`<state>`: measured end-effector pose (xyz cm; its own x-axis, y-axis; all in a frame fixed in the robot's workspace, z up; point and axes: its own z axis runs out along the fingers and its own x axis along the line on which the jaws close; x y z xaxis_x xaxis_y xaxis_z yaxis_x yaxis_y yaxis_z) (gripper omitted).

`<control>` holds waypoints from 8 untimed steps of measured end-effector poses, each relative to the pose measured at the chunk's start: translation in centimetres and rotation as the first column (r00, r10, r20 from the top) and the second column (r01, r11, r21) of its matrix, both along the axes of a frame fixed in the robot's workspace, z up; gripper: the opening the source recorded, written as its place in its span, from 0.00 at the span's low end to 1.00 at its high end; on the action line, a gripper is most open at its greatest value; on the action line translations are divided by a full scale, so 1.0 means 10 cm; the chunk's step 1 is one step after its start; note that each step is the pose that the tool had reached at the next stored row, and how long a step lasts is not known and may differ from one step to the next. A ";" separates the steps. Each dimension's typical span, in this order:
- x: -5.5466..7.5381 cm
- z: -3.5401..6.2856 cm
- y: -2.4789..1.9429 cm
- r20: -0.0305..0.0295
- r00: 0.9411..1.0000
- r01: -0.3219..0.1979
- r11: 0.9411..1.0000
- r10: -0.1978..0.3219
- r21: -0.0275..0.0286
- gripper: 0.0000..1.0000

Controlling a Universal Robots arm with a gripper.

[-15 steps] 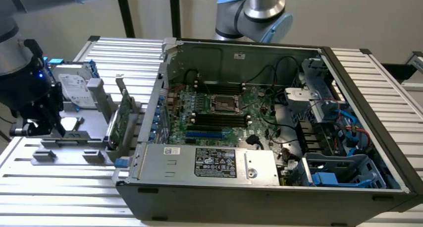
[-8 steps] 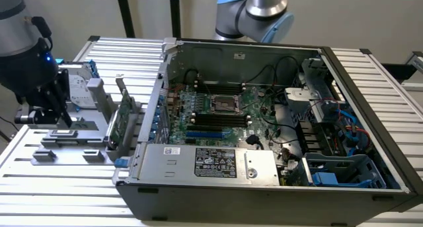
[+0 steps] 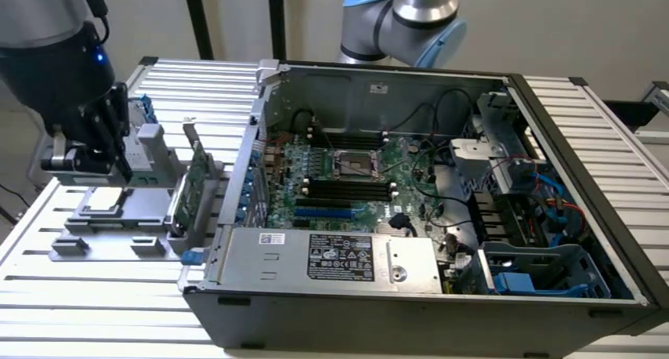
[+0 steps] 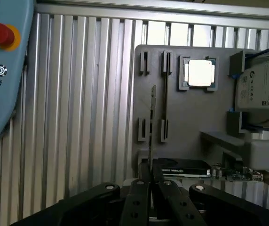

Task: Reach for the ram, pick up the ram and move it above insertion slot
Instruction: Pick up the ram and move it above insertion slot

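The jaws (image 4: 149,195) seem pressed on the ram (image 4: 153,110), its long axis running straight out from them over the holder (image 4: 191,122).

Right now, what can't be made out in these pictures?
1. Ram: wrist view, edge-on, chips unseen; one end behind the gripper.
2. Hard drive: wrist view, cut by the picture edge.
3. Motherboard slots: exterior view, too small to tell which are free.

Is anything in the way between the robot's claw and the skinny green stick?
Nothing I can see. The gripper hangs right at the end of the ram, which is held in the jaws above the grey holder. The square chip and the hard drive sit off to one side, not between them.
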<state>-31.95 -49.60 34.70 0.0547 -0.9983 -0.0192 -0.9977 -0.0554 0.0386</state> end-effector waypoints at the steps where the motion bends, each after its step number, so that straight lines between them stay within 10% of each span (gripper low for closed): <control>1: 0.04 0.045 0.000 -0.001 1.000 0.000 1.000 0.000 0.001 0.14; 8: 0.36 0.320 0.000 -0.006 1.000 0.000 1.000 0.000 0.010 0.14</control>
